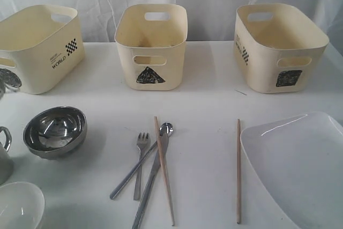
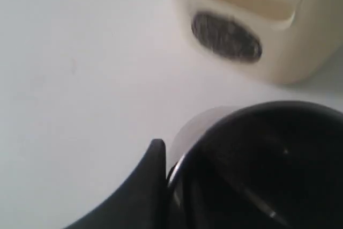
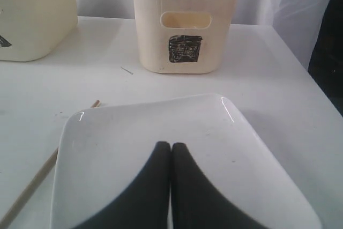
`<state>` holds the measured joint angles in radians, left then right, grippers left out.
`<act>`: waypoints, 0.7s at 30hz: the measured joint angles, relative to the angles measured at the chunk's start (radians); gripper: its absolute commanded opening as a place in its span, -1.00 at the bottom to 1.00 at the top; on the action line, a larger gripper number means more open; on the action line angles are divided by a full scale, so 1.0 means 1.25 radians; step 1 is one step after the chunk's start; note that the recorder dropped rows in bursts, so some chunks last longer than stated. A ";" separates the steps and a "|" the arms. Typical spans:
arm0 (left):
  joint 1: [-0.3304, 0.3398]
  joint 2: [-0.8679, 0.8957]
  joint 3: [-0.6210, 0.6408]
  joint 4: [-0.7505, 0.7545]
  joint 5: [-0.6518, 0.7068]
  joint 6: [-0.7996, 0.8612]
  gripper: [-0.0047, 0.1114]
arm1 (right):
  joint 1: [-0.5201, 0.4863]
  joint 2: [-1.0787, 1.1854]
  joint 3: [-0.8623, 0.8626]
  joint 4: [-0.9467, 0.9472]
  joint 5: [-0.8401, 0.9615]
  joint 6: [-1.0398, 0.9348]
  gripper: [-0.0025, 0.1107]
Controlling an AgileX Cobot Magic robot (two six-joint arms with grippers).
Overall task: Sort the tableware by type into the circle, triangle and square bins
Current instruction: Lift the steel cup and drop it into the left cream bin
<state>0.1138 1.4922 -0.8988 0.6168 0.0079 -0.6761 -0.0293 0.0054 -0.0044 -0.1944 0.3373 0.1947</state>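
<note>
Nearby, glossy white plate (image 1: 300, 164), shiny steel bowl (image 1: 53, 130)

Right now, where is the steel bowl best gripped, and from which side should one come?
Grip the steel bowl by its rim, coming from above and pinching the thin wall. It sits opening up, and its round, shiny outside would likely slip in a side grip.

the left tub (image 1: 32, 36) shows the word "world" beside a checkered flag (image 1: 71, 46), with smaller print above it too fine to read, and a black circle (image 2: 226, 36). the middle tub (image 1: 151, 36) bears a black triangle (image 1: 150, 75), the right tub (image 1: 278, 41) a black square (image 1: 288, 78).
</note>
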 measured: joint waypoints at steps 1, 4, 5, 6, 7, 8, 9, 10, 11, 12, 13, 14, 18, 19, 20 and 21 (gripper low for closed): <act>0.000 -0.063 -0.012 0.000 -0.001 0.000 -0.92 | 0.000 0.000 0.000 0.000 0.000 0.000 -0.96; 0.001 -0.190 -0.031 0.000 -0.190 0.043 -0.92 | 0.000 0.000 0.000 0.000 0.000 0.000 -0.96; 0.001 -0.207 -0.038 -0.007 -0.411 0.145 -0.92 | 0.000 0.000 0.000 0.000 0.000 0.000 -0.96; 0.001 -0.203 -0.044 -0.015 -0.495 0.194 -0.92 | 0.000 0.000 0.000 0.000 0.000 0.000 -0.96; -0.004 -0.170 -0.065 -0.055 -0.632 0.286 -0.92 | 0.000 0.000 0.000 0.000 0.000 0.000 -0.96; -0.008 -0.149 -0.079 -0.085 -0.650 0.309 -0.92 | 0.000 0.000 0.000 0.000 0.000 0.000 -0.96; -0.010 -0.071 -0.129 -0.189 -0.628 0.355 -0.92 | 0.000 0.000 0.000 0.000 0.000 0.000 -0.96; -0.010 -0.028 -0.154 -0.237 -0.615 0.367 -0.92 | 0.000 0.000 0.000 0.000 0.000 0.000 -0.96; -0.005 0.093 -0.223 -0.327 -0.584 0.378 -0.92 | 0.000 0.000 0.000 0.000 0.000 0.001 -0.96; -0.004 0.207 -0.299 -0.356 -0.538 0.353 -0.92 | 0.000 0.000 0.000 0.000 0.000 0.001 -0.96; -0.005 0.255 -0.343 -0.357 -0.500 0.333 -0.92 | 0.000 0.000 0.000 0.000 0.000 0.001 -0.96; -0.012 0.330 -0.431 -0.332 -0.407 0.295 -0.92 | 0.000 0.000 0.000 0.000 0.000 0.001 -0.96; -0.040 0.476 -0.629 -0.217 -0.162 0.257 -0.59 | 0.000 0.000 0.000 0.000 0.000 0.001 -0.96; -0.041 0.487 -0.637 -0.210 -0.141 0.253 -0.35 | 0.000 0.000 0.000 0.000 0.000 0.001 -0.96; -0.042 0.497 -0.643 -0.204 -0.115 0.229 -0.24 | 0.000 0.000 0.000 0.000 0.000 0.001 -0.96; -0.044 0.498 -0.645 -0.203 -0.106 0.218 -0.10 | 0.000 0.000 0.000 0.000 0.000 0.001 -0.96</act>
<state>0.0590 2.1152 -1.7050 0.3634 -0.1246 -0.4040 -0.0293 0.0054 -0.0044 -0.1944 0.3373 0.1965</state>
